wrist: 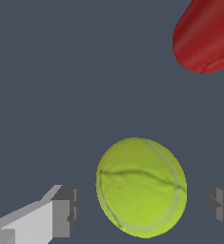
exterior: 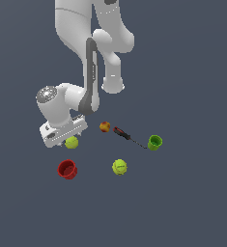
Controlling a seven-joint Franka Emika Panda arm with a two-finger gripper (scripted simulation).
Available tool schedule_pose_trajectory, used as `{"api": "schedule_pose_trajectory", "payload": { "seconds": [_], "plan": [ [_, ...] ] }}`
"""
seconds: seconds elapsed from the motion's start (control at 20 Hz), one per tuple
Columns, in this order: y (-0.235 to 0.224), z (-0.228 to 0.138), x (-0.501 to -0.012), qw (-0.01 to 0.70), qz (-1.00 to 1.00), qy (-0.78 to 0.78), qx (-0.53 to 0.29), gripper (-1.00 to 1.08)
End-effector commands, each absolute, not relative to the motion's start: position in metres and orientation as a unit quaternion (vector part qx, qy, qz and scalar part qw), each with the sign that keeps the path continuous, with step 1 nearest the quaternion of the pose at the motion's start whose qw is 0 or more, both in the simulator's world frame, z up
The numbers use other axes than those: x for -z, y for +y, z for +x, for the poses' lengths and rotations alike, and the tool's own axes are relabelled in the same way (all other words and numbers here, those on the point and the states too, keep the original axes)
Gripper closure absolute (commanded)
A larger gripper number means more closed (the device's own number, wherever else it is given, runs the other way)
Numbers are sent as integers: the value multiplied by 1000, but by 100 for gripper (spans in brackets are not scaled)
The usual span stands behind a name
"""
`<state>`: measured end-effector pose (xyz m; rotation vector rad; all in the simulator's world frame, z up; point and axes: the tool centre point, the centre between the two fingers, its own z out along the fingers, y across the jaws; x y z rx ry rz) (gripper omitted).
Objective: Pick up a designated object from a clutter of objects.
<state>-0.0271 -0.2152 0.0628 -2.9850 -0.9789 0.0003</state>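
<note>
The designated object, a yellow-green tennis ball (exterior: 72, 142) with a faint seam, lies just below the white hand of my gripper (exterior: 65, 136) in the exterior view. In the wrist view this ball (wrist: 141, 187) sits between the two grey fingertips (wrist: 66, 209), with a gap on each side. My gripper (wrist: 144, 207) is open and touches nothing. The rest of the clutter of objects is spread around it. A yellower tennis ball (exterior: 119, 167) with pale seam marks lies toward the exterior view's right.
A red cup (exterior: 67, 169) stands close to the designated ball, and its side (wrist: 206, 33) shows in the wrist view. A red-and-yellow fruit-like ball (exterior: 105, 127), a black-and-red screwdriver (exterior: 127, 135) and a green cup (exterior: 154, 142) lie toward the exterior view's right.
</note>
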Motion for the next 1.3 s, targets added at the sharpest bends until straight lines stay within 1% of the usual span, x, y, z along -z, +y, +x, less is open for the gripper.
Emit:
{"api": "schedule_pose_trajectory", "payload": {
  "seconds": [0.0, 0.3, 0.35, 0.95, 1.25],
  "plan": [
    [-215, -27, -51, 0, -950, -312, 0, -92],
    [-215, -27, -41, 0, -950, -313, 0, -92],
    [-215, -27, -41, 0, -950, -313, 0, 108],
    [-216, -27, -43, -1, -950, -312, 1, 108],
    [-214, -30, -56, -1, -950, -312, 1, 108]
  ]
}}
